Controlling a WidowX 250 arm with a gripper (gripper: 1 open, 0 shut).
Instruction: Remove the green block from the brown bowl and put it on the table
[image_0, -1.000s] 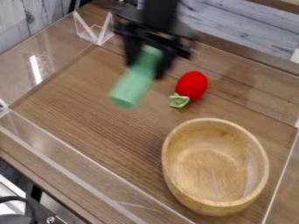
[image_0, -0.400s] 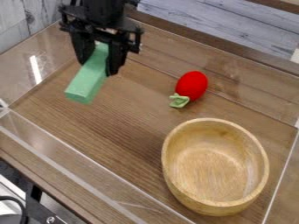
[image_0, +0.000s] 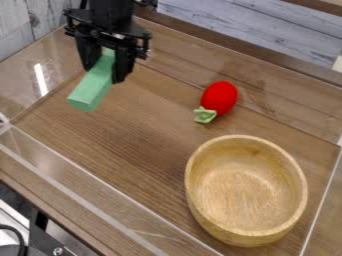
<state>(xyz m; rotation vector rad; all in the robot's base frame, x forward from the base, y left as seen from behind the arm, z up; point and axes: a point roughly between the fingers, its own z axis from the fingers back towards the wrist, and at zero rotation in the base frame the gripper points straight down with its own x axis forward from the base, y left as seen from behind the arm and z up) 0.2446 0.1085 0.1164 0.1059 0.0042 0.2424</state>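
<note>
Gripping the flat, bright green rectangular block (image_0: 94, 84) by its upper end, the black gripper (image_0: 108, 60) points down above the brown wood-grain table (image_0: 134, 150). The block slants down-left below the jaws. Well to the gripper's lower right sits the empty round light-brown wooden bowl (image_0: 247, 190).

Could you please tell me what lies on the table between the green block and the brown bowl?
In the camera view, only bare table separates the green block from the brown bowl; the red toy sits off to the side.

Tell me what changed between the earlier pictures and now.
The gripper, its fingers clamped on the green block, carried the block leftward across the picture, away from the brown bowl. The block hangs tilted, not yet set on the table. Bowl and red toy stayed put.
</note>
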